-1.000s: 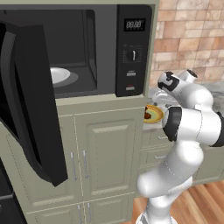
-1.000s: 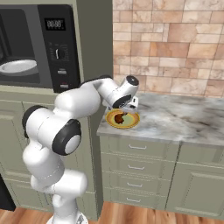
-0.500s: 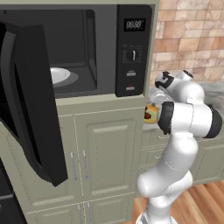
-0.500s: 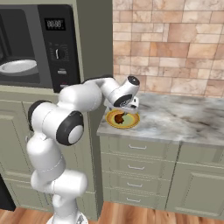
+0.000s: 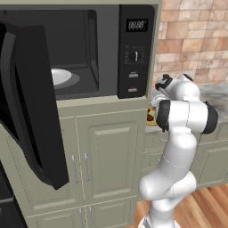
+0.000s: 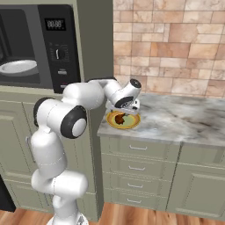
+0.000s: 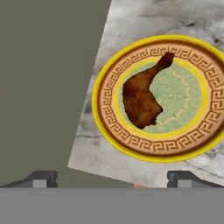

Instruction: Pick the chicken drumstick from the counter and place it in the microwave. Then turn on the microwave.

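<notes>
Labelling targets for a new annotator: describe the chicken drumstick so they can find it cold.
Start at the black microwave with its door open, then move right to the marbled counter. At the counter's near left corner sits a round yellow-rimmed plate; the chicken drumstick lies on it, the only reddish-brown piece, bulbous at one end and tapering to a thin dark bone.

Microwave [image 5: 84,49] door [image 5: 26,98] swung wide, cavity open; drumstick [image 7: 141,99] unobstructed above.

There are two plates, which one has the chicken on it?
The round yellow-rimmed patterned plate on the marbled stone counter holds the reddish-brown chicken drumstick. The plain white turntable plate inside the black microwave carries nothing.
</notes>
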Tool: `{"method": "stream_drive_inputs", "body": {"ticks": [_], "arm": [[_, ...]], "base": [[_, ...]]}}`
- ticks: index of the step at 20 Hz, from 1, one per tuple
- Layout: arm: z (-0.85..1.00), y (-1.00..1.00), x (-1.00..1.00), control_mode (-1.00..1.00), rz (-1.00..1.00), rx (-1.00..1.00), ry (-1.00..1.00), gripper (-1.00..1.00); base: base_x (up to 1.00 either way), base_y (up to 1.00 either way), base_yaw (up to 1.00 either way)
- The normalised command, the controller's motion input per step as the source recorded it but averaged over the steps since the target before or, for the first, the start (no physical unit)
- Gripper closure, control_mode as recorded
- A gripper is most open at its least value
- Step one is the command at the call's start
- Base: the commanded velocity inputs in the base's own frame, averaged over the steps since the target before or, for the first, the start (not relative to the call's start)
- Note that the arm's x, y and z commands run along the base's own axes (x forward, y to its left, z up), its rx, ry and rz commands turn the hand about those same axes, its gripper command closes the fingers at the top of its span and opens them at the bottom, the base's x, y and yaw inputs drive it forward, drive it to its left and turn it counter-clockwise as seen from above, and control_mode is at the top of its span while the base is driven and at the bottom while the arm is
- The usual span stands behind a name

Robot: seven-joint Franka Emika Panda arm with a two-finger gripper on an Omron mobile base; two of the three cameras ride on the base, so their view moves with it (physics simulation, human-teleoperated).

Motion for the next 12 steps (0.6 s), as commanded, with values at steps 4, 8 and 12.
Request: {"method": "stream_drive_inputs", "body": {"ticks": [4,8,12], "arm": [[-0.15,0.0,0.17,-1.0,0.08,-0.01,-0.06,-1.0],[-0.16,0.0,0.07,-1.0,0.07,-0.03,-0.1,-1.0],[-0.21,0.0,0.11,-1.0,0.06,-0.02,-0.05,-1.0]], "base": [[0.0,0.0,0.0],[0.0,0.0,0.0],[0.0,0.0,0.0]]}}
